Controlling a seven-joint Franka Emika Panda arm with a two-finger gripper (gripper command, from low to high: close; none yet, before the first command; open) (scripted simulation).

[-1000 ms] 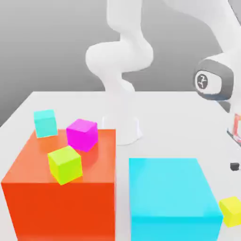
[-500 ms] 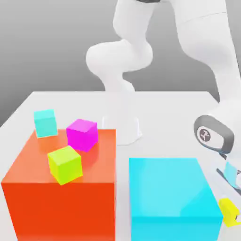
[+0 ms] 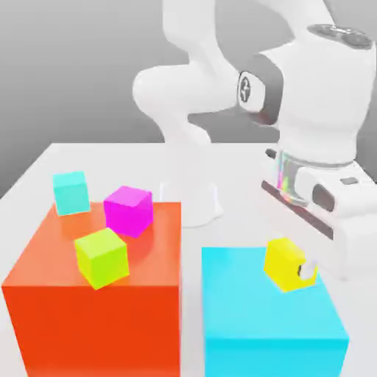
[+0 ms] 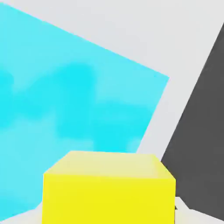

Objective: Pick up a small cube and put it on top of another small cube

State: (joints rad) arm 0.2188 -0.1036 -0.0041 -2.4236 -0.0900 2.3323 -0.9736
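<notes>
My gripper (image 3: 290, 268) is shut on the small yellow cube (image 3: 282, 262) and holds it tilted in the air, just above the top of the big cyan block (image 3: 250, 324), toward the exterior view's right. One fingertip (image 3: 308, 269) shows at the cube's side. In the hand view the yellow cube (image 4: 109, 188) sits close to the camera with the cyan block's top (image 4: 65, 100) below it. Other small cubes stand on the exterior view's left: a teal one (image 3: 71, 192), a magenta one (image 3: 129, 210) and a lime yellow-green one (image 3: 101, 256).
A big red-orange block (image 3: 96, 316) carries the magenta and lime cubes; the teal cube stands at its far edge. The arm's white base (image 3: 193, 202) rises behind the two big blocks. The white table (image 3: 243, 166) ends in a dark floor (image 4: 201, 131).
The yellow cube lay on the table right of the cyan block. The gripper came down onto it, closed on it and carried it up and left over the cyan block.
</notes>
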